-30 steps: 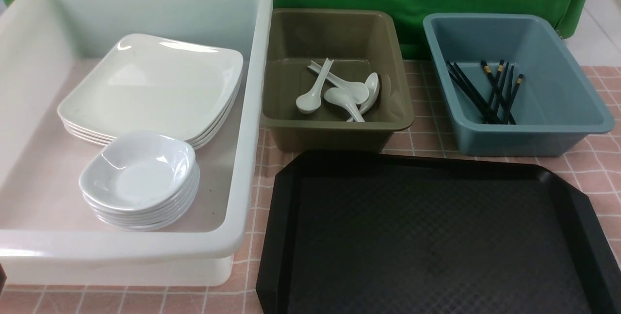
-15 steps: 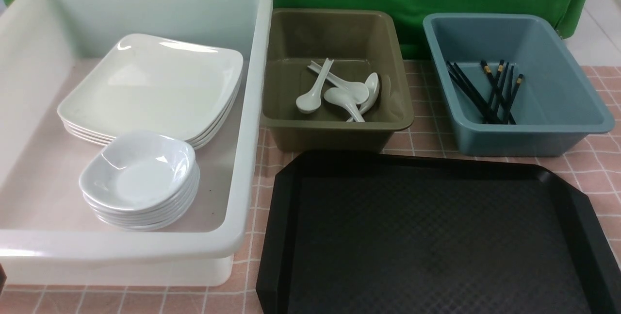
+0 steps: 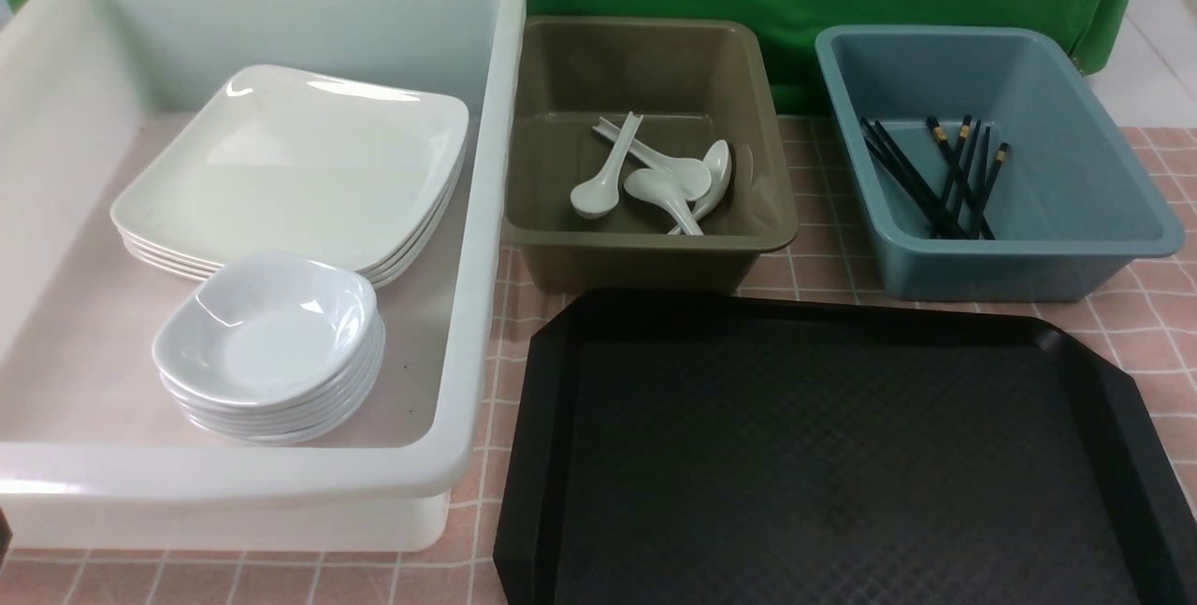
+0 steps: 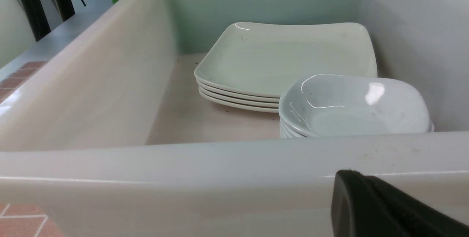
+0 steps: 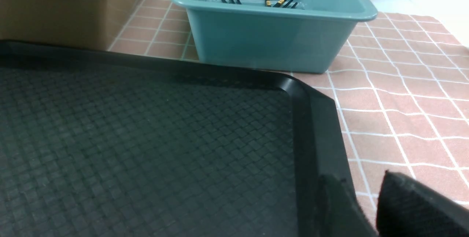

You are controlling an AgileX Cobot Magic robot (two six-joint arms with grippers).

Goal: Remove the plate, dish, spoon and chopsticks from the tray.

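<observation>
Black tray bare in front view; sorting looks done. Plates and dishes stacked in white tub left of tray, spoons in olive tub behind it, chopsticks in blue tub.

Left wrist: left gripper shut, empty, outside white tub.

Right wrist: right gripper part-open over tray's corner, holding nothing.

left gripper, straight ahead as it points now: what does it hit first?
Likely the near wall of the white tub, directly ahead of the left gripper. The stacked dishes lie beyond it; depth unclear.
</observation>
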